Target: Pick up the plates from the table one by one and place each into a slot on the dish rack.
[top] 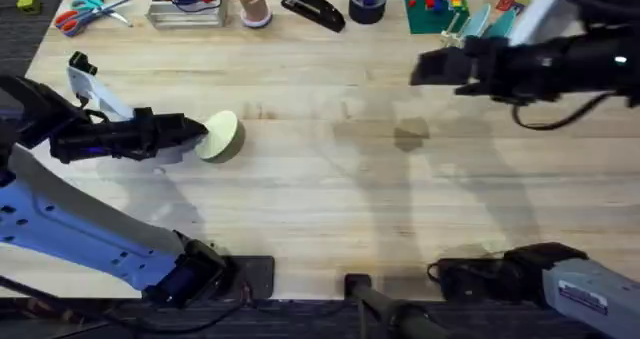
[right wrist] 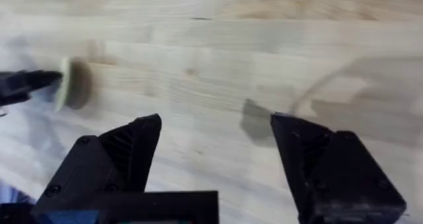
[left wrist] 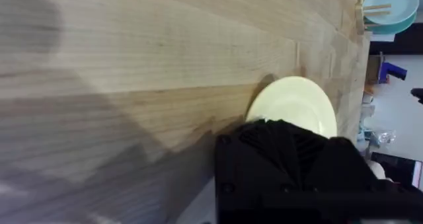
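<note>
On the left-middle part of the table [top: 330, 189], the left gripper [top: 200, 132] is closed on the cream-yellow plate [top: 222, 137], holding it tilted at its fingertips. At upper right, the right gripper [right wrist: 215, 158] hangs wide open, holding nothing.

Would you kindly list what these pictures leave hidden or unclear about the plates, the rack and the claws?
- Cream plate: left wrist view, its near part is covered by the left claw's black body, so the grip itself is hidden.
- Rack: overhead, the right arm covers much of it; free slots cannot be counted.
- Teal plates: left wrist view, cut by the frame's edge; number unclear.
- Right claw: open, holding nothing.
</note>
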You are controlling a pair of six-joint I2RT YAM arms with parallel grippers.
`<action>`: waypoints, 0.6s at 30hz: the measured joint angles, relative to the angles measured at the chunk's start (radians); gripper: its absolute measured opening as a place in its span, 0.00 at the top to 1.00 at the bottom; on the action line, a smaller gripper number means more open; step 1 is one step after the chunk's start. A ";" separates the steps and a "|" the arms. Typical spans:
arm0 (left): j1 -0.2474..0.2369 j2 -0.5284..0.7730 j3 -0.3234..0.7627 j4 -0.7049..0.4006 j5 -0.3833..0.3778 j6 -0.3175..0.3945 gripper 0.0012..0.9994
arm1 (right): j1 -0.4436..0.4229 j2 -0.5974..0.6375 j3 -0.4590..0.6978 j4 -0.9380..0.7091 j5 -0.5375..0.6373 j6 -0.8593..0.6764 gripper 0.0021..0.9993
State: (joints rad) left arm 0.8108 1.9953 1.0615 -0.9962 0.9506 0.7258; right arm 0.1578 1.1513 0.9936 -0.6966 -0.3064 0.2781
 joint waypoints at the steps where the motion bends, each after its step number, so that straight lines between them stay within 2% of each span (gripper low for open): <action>1: 0.000 0.000 0.000 0.000 0.000 0.000 0.96 | 0.021 0.011 0.000 0.024 -0.005 0.010 0.00; 6: 0.000 0.000 0.000 0.000 0.000 -0.001 0.96 | 0.120 0.063 0.000 0.154 -0.020 0.106 0.00; 18: 0.000 0.000 0.000 0.001 0.000 -0.001 0.96 | 0.264 0.256 0.000 0.424 -0.136 0.313 0.01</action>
State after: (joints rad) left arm 0.8108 1.9953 1.0615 -0.9955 0.9505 0.7246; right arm 0.4216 1.4074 0.9939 -0.2724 -0.4425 0.5914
